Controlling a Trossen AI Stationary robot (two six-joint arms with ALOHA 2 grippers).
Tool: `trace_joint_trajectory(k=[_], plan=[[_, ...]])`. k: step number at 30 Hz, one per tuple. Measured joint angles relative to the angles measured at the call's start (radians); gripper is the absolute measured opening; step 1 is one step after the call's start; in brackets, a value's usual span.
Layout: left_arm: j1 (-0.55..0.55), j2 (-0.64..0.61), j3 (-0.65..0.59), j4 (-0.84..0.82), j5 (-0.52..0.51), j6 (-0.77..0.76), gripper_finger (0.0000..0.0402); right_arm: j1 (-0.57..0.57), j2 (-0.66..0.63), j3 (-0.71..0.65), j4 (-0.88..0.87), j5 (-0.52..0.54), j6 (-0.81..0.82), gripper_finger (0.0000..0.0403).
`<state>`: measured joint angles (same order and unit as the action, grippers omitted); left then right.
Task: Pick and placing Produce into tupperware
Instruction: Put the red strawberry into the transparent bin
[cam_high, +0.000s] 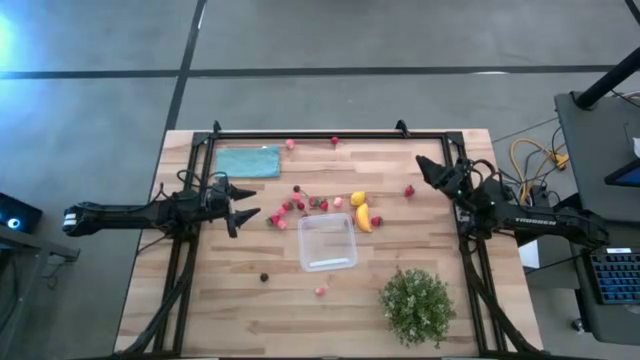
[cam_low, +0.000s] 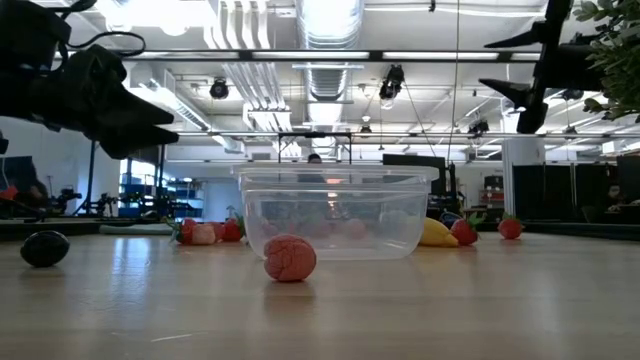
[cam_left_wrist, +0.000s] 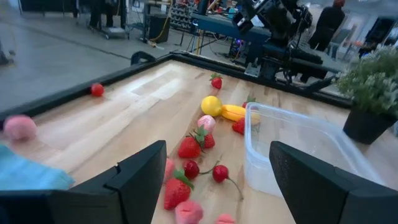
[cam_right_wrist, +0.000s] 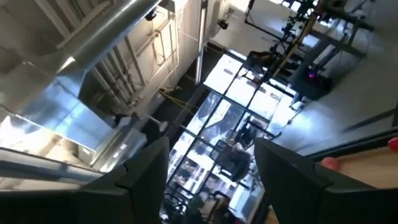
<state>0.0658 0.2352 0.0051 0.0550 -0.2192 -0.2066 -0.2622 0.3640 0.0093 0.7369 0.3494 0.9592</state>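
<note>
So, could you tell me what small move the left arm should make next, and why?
Probably ease the left gripper forward and down onto the cluster of small red toy berries just ahead of it. Its fingers stand open and empty, the clear square plastic box looks empty, and the right gripper is raised, pointing away.

The clear, square tupperware (cam_high: 327, 242) sits upright and empty mid-table. Red and pink produce (cam_high: 290, 208) clusters at its 10 o'clock, yellow and orange pieces lie at 2 o'clock, and one pink bit lies at 6 o'clock.
</note>
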Motion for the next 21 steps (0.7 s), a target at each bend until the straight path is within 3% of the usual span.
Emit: trace_joint_trajectory(k=[3, 9, 15, 17, 21], plan=[[0.0, 0.0, 0.0, 0.077, 0.0, -0.05, 0.0272, 0.0, 0.001, 0.0, 0.001, 0.028, -0.118, 0.0228], [0.0, 0.0, 0.0, 0.292, 0.0, -0.225, 0.0272, 0.0, -0.001, 0.0, 0.006, 0.028, -0.013, 0.0228], [0.0, -0.005, 0.0, 0.619, 0.0, -0.677, 0.0272, 0.0, -0.002, 0.0, 0.009, 0.018, 0.028, 0.0228], [0.0, -0.007, 0.0, 0.67, -0.01, -0.656, 0.0272, 0.0, -0.001, 0.0, 0.009, 0.018, 0.029, 0.0228], [0.001, -0.009, -0.001, 0.689, -0.027, -0.441, 0.0272, 0.0, 0.004, 0.0, 0.01, 0.016, 0.061, 0.0228]])
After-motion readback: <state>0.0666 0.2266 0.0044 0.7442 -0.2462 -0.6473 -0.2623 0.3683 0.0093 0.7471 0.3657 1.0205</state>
